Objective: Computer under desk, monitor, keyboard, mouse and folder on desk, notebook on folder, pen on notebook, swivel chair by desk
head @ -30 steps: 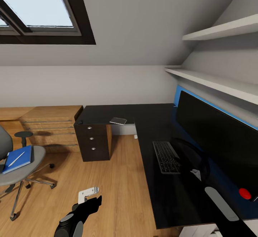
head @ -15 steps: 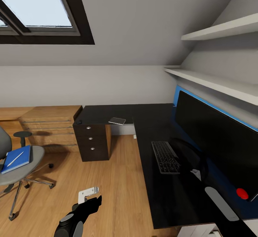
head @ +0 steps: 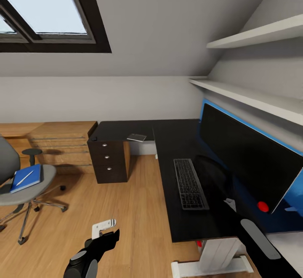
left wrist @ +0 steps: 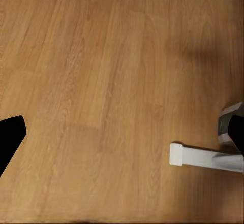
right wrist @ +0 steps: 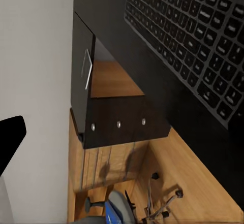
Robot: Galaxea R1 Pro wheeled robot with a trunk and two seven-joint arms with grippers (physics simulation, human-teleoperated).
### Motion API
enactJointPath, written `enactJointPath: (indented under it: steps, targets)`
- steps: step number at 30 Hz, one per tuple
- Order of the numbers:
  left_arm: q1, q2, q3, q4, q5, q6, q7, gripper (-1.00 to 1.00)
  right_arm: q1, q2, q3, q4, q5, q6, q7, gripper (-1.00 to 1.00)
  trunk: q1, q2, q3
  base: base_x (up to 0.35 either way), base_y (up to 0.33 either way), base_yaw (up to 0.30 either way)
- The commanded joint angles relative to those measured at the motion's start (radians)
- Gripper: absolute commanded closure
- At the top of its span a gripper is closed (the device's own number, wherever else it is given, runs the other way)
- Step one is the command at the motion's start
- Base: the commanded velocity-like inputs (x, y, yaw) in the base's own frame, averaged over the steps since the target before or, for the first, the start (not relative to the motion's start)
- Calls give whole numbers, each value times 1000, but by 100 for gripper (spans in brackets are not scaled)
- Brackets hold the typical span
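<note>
- Left gripper [head: 103, 227] hangs low over the wooden floor [head: 126, 210], holding nothing; whether its fingers are spread or closed I cannot tell. In the head view the right arm reaches out over the desk [head: 185, 223], its claw's state likewise unclear.
- Just beyond that arm, the keyboard [head: 190, 183] lies flat on the desk in front of the monitor [head: 248, 160].
- Across the floor, well apart from the desk, stands the swivel chair [head: 21, 185] with the folder [head: 26, 178] on its seat and the pen [head: 25, 178] resting on top.
- Risk: the pen sits loose, so a tilted lift of the folder would probably roll it off.
- Approaching too fast could nudge the chair, which likely rolls away on its casters.
</note>
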Motion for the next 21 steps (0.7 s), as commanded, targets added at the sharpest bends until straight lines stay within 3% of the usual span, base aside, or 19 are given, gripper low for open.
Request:
enactJointPath:
  steps: [1,12,17,21]
  targets:
    - [-1,0,-1,-1,11,4,9,-100,0,-1,2,-1,-8,0,-5,-100,0,-2,-2,-333,-2,0]
    - [-1,0,1,-1,10,4,9,-100,-1,-1,2,-1,-8,-1,-5,-100,0,-2,-2,-333,0,0]
    - [-1,1,26,15,10,2,10,-100,-1,1,14,14,-7,-6,-5,-100,0,-2,-2,-334,0,0]
    - [-1,8,66,80,10,-3,8,-100,-1,3,43,22,-7,-8,-5,-100,0,-2,-2,-334,0,0]
